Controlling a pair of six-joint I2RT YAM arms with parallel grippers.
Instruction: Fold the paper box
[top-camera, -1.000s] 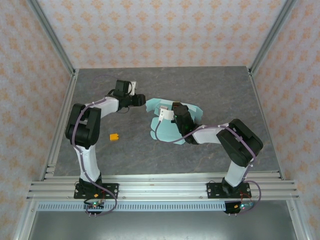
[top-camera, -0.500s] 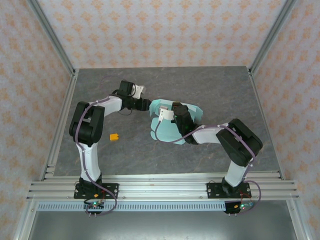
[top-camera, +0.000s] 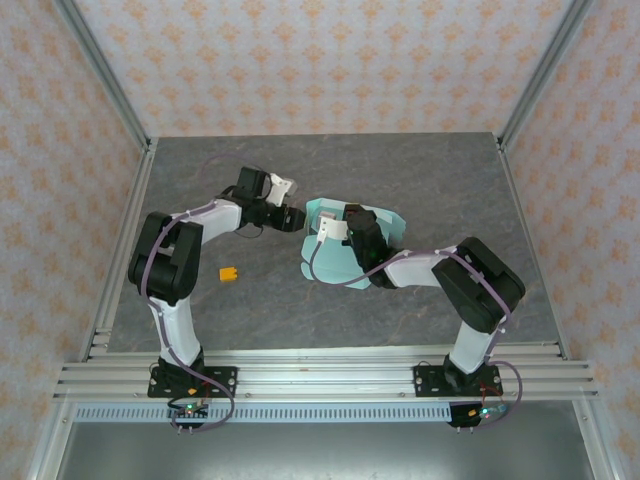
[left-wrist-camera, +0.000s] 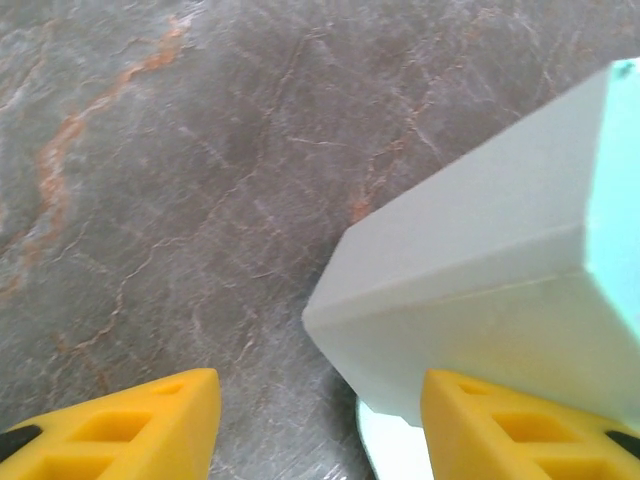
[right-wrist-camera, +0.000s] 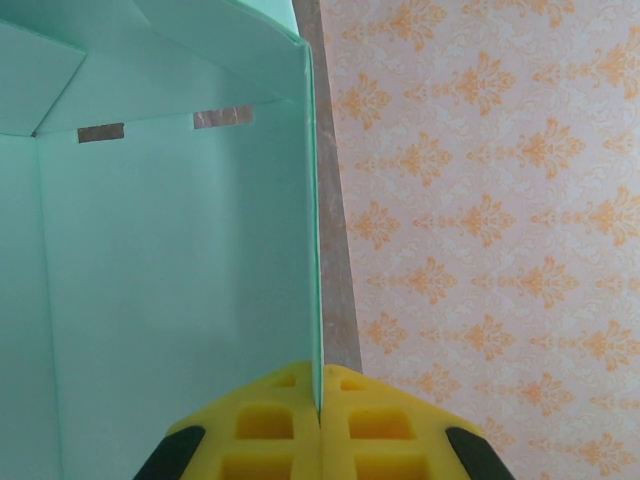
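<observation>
From above, the paper box (top-camera: 335, 265) lies near the middle of the grey worktop (top-camera: 420, 170), a pale mint sheet partly raised. The right pincer (top-camera: 350, 218) sits over it, and the left pincer (top-camera: 292, 217) reaches in at its left edge. A small orange piece (top-camera: 229, 273) lies well apart to the left, beside the left arm.

The left wrist view shows the left pincer (left-wrist-camera: 320, 430) with its yellow fingers (left-wrist-camera: 150, 425) spread apart. A folded corner of the paper box (left-wrist-camera: 480, 280) juts in from the right over the veined worktop (left-wrist-camera: 180, 180), just above the right-hand finger; whether they touch, I cannot tell.

The right wrist view shows the right pincer (right-wrist-camera: 320, 420) with its jaws together, clamped on the thin edge of an upright wall of the paper box (right-wrist-camera: 170, 250). The mint inside of the card has two cut slots, and patterned wallpaper (right-wrist-camera: 480, 200) stands behind
</observation>
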